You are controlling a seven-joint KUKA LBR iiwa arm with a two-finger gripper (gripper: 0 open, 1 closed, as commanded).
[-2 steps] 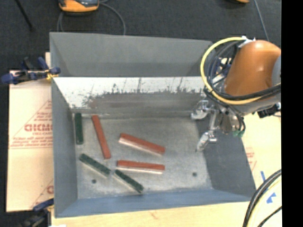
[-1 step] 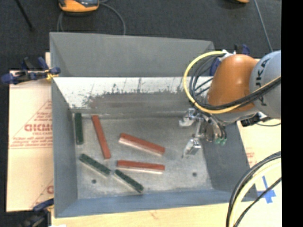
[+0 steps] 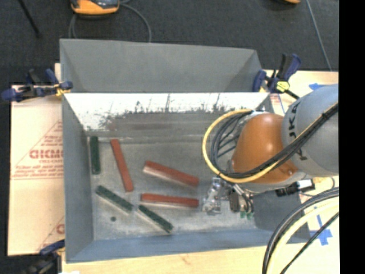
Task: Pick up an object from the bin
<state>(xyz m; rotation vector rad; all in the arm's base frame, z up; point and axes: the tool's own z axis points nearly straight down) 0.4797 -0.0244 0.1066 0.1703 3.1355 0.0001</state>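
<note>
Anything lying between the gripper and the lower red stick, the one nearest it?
Nothing visible. The gripper is beside the right end of the lower red stick, with no other thing between them. The nearest green stick lies further left, clear of that end.

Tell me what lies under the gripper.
The gripper sits by the right end of the lower red stick. A green bit peeks out beside it. Whatever lies beneath the orange wrist cover is hidden.
</note>
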